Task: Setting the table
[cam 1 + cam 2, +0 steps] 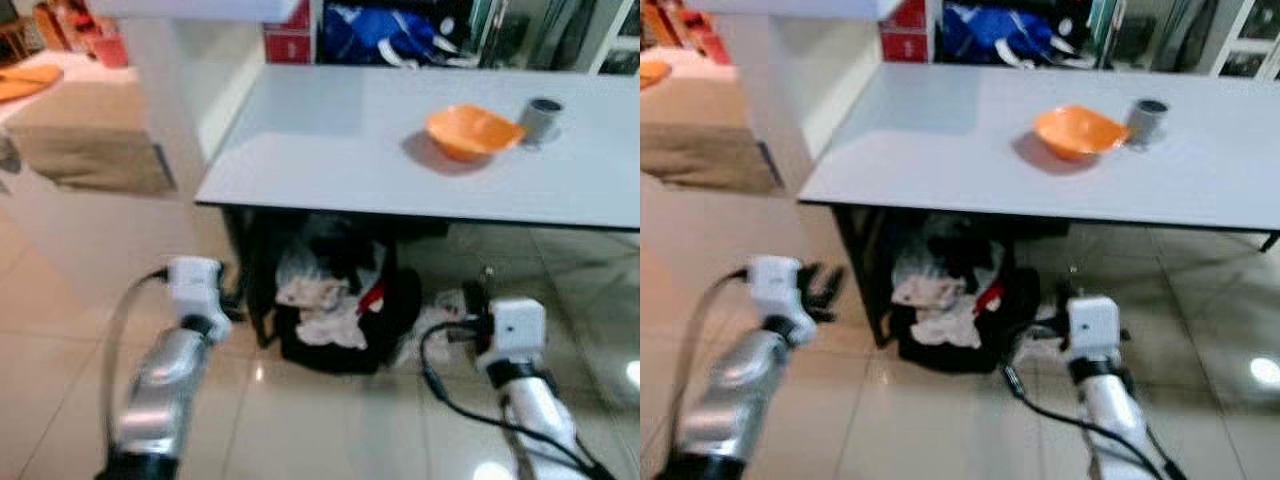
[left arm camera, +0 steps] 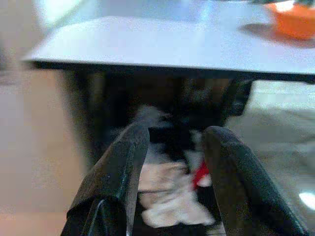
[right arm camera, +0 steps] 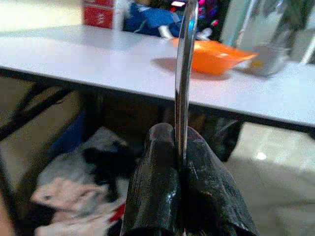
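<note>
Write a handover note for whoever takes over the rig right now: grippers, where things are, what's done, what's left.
Right gripper: shut on a thin metal utensil standing upright between its fingers, held at about table height, short of the table.
Left gripper: open, holding nothing, also in front of the table edge.
On the table: an orange bowl with a grey cup beside it.
Under the table: a dark bag of clothes.
Done: bowl and cup are out.
Left: the utensil probably goes by the bowl.

Readable text: none, the pictures are too blurred.
Red boxes (image 1: 289, 38) behind the desk (image 1: 330, 140): markings cannot be read.
</note>
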{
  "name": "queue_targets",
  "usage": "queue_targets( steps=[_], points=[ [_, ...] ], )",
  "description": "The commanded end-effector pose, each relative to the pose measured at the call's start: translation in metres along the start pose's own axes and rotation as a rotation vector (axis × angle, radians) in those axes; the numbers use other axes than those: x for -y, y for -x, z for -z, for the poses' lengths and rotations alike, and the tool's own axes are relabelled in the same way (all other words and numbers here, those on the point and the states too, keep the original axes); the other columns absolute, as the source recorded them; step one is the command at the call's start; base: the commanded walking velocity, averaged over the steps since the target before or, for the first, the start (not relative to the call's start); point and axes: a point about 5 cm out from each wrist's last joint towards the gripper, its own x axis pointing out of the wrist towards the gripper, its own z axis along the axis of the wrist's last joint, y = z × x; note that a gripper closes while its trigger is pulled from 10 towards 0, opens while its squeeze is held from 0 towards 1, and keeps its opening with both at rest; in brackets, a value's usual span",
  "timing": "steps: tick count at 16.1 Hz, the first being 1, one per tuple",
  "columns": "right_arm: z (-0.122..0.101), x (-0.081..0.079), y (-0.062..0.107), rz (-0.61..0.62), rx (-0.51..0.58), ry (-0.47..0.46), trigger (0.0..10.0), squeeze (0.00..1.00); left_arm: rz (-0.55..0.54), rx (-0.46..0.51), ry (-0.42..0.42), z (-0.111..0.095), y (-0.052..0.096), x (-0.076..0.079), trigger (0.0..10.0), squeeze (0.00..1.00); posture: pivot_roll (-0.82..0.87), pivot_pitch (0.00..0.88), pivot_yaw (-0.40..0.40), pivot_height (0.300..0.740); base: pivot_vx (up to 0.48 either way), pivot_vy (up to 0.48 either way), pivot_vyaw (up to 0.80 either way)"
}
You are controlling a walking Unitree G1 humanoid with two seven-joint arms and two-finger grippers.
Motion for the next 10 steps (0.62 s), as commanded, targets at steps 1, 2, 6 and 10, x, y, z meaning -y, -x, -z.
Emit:
queue_targets(
  steps=[1, 2, 6, 10],
  points=[
    [-0.0052, -0.0027, -0.0033, -0.009, 0.024, -0.001, 0.0, 0.0, -0.008, 0.016, -0.019, -0.0079, -0.0027, -0.0059, 10.0, 0.0, -0.02, 0.0, 0.027, 0.74, 0.0, -0.42, -0.8],
    [-0.0054, -0.0019, -0.0047, 0.0, 0.023, -0.006, 0.0, 0.0, -0.007, 0.019, -0.017, -0.0098, -0.0048, -0.0062, 10.0, 0.0, -0.02, 0.0, 0.029, 0.74, 0.24, -0.412, -0.8],
    [-0.0058, 0.0001, -0.0057, 0.005, 0.025, 0.01, 0.0, 0.0, -0.006, 0.019, -0.015, -0.0095, -0.0064, -0.0052, 10.0, 0.0, -0.02, 0.0, 0.028, 0.74, 0.241, -0.412, 0.0],
    [-0.0062, -0.0011, -0.0046, -0.003, 0.028, 0.016, 0.0, 0.0, -0.01, 0.019, -0.011, -0.0088, -0.0068, -0.0043, 10.0, 0.0, -0.02, 0.0, 0.027, 0.74, 0.252, -0.406, 0.0]
  ],
)
